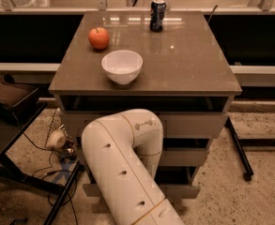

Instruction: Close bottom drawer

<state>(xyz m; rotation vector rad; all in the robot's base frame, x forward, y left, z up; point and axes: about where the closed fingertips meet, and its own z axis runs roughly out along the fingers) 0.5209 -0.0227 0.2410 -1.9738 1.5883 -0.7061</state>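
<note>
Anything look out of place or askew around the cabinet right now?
Only the bottom drawer: its front juts forward of the middle drawer with a dark gap over it, so it is not shut. The apple, bowl and can sit upright on top, nothing spilled. The gripper is hidden behind the arm.

1 arm (118, 184), white, thick, tubular. Enters at the bottom edge right of centre and runs up and to the left. Bends at a rounded elbow (120, 128), then the next link turns right, away from the camera and downward. Row of small dark holes along the near link; thin tan seam band close to the bottom edge. Gripper hidden behind the elbow, on the arm's far side, low down.
</note>
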